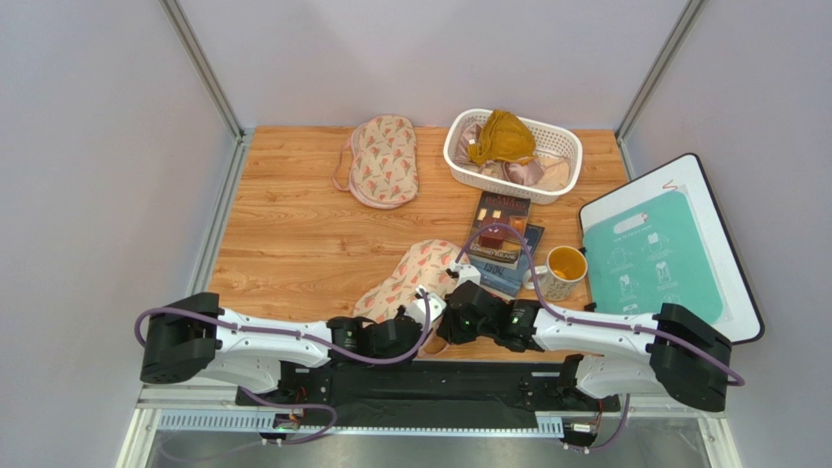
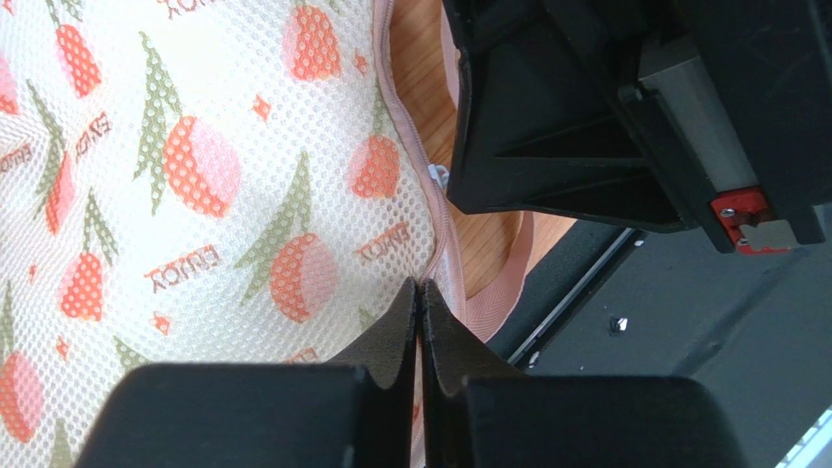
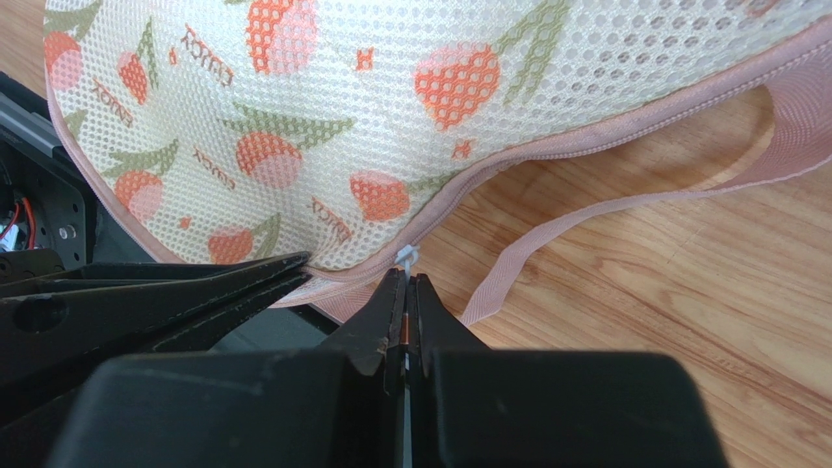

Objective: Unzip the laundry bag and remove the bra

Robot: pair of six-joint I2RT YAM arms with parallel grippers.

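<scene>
The laundry bag point(image 1: 415, 273) lies near the table's front edge, beige mesh with red-pink flowers and pink trim. My left gripper point(image 1: 428, 310) is shut on its pink-trimmed near edge, seen in the left wrist view point(image 2: 420, 289) against the bag point(image 2: 195, 195). My right gripper point(image 1: 452, 312) is right beside it. In the right wrist view it point(image 3: 405, 283) is shut on the small white zip pull point(image 3: 406, 257) at the edge of the bag point(image 3: 391, 107). The zip looks closed. The bra is hidden.
A second, matching bag point(image 1: 383, 161) lies at the back. A white basket point(image 1: 561, 175) holds a mustard-yellow garment point(image 1: 500, 136) and pinkish satin cloth. Books point(image 1: 500, 226), a yellow mug point(image 1: 564, 271) and a teal-and-white board point(image 1: 664, 249) are on the right. A pink strap loop point(image 3: 586, 229) trails on the wood.
</scene>
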